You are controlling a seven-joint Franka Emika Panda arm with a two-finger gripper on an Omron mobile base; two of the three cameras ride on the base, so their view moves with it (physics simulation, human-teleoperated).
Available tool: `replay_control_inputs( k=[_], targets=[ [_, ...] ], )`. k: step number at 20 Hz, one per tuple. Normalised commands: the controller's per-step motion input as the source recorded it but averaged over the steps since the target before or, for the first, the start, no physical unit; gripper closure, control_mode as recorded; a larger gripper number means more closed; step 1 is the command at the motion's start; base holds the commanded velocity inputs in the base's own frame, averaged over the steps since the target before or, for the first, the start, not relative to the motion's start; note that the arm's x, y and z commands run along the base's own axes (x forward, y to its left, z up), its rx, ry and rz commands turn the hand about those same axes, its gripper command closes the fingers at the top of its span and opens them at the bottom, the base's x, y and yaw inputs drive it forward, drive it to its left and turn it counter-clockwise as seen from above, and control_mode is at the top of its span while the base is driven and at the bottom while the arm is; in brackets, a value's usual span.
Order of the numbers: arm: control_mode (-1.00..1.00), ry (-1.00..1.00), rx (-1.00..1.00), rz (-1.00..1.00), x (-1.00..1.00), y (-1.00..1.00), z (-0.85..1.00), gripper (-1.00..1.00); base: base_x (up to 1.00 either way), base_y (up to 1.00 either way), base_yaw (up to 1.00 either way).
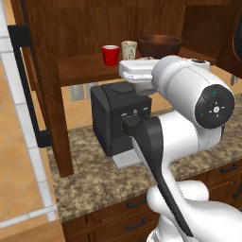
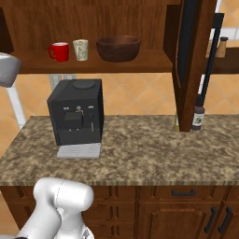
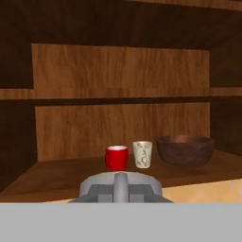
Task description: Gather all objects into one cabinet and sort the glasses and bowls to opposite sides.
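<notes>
So the red cup (image 3: pixel 116 158), cream cup (image 3: pixel 142 154) and big dark wooden bowl (image 3: pixel 185 149) all sit in a row on the cabinet shelf (image 2: pixel 154 63) (cups left, bowl right). Gripper (image 3: pixel 121 185) is closed on a grey object, just in front of the shelf edge above the black coffee machine (image 2: pixel 76 111).

The white Franka arm (image 1: pixel 189 123) rises from the base, its elbow bent high and forward beside the black coffee machine (image 1: pixel 116 118). The forearm reaches level above the machine toward the cabinet shelf (image 1: pixel 85 68). In the hand view the gripper (image 3: pixel 121 185) looks held level with its fingers closed on a grey object, just in front of the shelf's edge.
</notes>
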Motion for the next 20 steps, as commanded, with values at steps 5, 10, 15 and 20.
replay_control_inputs(
  k=[5, 10, 15, 20],
  targets=[
    [-1.00, 0.00, 0.03, 0.02, 0.24, 0.09, 0.04, 1.00, 0.00, 0.00, 0.00],
    [-1.00, 0.00, 0.00, 0.00, 0.41, 0.17, 0.01, 1.00, 0.00, 0.00, 0.00],
    [-1.00, -0.21, -0.01, 0.00, 0.21, 0.40, 0.00, 1.00, 0.00, 0.00, 0.00],
    [-1.00, -0.16, 0.00, 0.00, 0.11, 0.13, 0.00, 1.00, 0.00, 0.00, 0.00]
  ],
)
